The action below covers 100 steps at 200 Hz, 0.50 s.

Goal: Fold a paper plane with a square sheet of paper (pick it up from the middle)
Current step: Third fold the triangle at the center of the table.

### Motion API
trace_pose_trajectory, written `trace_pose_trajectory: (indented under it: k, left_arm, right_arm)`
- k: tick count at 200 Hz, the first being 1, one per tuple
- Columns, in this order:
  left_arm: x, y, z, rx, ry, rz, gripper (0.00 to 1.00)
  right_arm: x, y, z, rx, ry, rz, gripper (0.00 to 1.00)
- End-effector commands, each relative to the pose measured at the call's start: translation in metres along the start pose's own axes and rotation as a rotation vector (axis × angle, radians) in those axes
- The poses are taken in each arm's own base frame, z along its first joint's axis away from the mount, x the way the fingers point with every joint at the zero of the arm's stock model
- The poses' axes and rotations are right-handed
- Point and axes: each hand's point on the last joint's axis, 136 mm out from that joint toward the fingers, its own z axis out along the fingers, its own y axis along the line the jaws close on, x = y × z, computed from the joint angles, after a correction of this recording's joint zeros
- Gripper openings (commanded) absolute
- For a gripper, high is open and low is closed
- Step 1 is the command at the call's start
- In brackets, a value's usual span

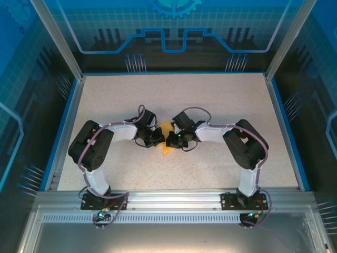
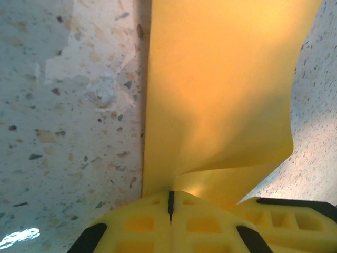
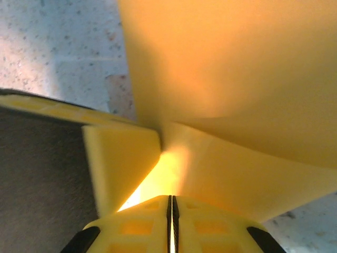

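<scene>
The square sheet of paper (image 1: 167, 150), orange-yellow and folded into a narrow wedge, sits at the middle of the table between both grippers. My left gripper (image 1: 157, 138) meets it from the left and my right gripper (image 1: 171, 140) from the right. In the left wrist view the paper (image 2: 221, 89) rises out of my shut left gripper (image 2: 170, 204), creased and bent over to the right. In the right wrist view the paper (image 3: 237, 79) spreads upward from my right gripper (image 3: 172, 206), whose jaws are slightly open. The left gripper's yellow finger (image 3: 122, 161) touches the paper beside it.
The speckled white tabletop (image 1: 210, 100) is bordered by a blue rim (image 1: 288, 126) and glass walls. Both arms are bent inward, elbows out toward the side edges. The right gripper's yellow finger (image 2: 287, 213) lies close at the lower right of the left wrist view.
</scene>
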Motion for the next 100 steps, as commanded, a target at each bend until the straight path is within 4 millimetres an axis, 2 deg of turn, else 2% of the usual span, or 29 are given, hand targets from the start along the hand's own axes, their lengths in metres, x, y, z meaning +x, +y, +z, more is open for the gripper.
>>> trace_pose_trajectory:
  k: [1,66,85,100]
  left_arm:
    - [0.011,0.041,0.008,-0.150,0.012,-0.035,0.03]
    - [0.011,0.042,0.008,-0.149,0.008,-0.046,0.02]
    - [0.011,0.041,0.008,-0.146,0.006,-0.045,0.02]
    - [0.011,0.041,0.008,-0.144,0.004,-0.046,0.02]
  right_arm:
    - [0.013,0.033,-0.007,-0.104,0.029,-0.119,0.13]
    - [0.039,0.023,0.012,-0.073,0.111,-0.120,0.12]
    - [0.040,0.016,0.012,-0.039,0.101,-0.115,0.12]
    - [0.032,0.012,0.005,0.001,0.054,-0.111,0.12]
